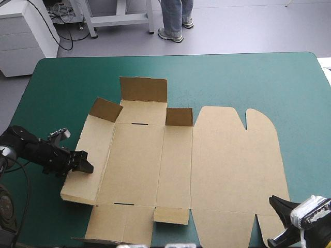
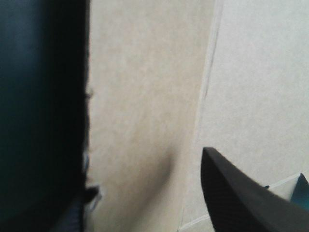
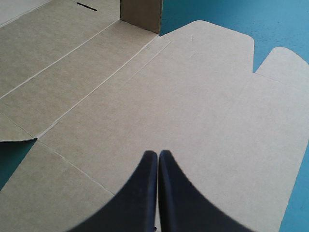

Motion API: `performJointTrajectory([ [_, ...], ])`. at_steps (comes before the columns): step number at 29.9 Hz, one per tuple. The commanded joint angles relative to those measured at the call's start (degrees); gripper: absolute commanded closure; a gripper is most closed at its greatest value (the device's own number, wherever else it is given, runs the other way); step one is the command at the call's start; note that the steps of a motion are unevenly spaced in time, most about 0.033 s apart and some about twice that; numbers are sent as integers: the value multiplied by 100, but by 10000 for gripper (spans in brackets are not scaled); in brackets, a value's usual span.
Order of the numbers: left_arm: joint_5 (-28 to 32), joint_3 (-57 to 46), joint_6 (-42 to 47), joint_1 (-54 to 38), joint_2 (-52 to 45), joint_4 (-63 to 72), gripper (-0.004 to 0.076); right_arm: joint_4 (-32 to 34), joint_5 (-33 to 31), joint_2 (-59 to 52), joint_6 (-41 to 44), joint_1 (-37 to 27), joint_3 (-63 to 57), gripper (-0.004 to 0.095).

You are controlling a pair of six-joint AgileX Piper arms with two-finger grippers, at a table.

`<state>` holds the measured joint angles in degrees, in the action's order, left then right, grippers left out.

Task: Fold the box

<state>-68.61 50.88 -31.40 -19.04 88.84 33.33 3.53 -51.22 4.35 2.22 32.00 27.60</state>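
Observation:
The brown box lies as a cut sheet spread across the teal-green cover. Three flaps along its far side stand up, and a small near flap is slightly raised. My left gripper is at the sheet's left wall panel, which tilts up a little. In the left wrist view this gripper is open and the panel fills the gap between its fingers. My right gripper is by the sheet's near right corner. In its own view it is shut, pointing over the broad lid panel.
The teal-green cover shows all round the sheet, widest on the far side and at the right. The lid's two rounded tabs reach toward the table's far side. The left arm lies low beside the sheet's left edge.

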Motion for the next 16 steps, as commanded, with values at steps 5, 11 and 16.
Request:
performJointTrajectory([
  [5, -579, 108, -22, 574, -173, 341, 321, 56, 421, 87, -12, -7, 118, 924],
  [11, -503, 108, -30, 611, -173, 248, 521, 56, 421, 87, -12, -7, 118, 924],
  [16, -576, 108, -321, 611, -173, 258, 727, 56, 421, 87, -12, -7, 118, 924],
])
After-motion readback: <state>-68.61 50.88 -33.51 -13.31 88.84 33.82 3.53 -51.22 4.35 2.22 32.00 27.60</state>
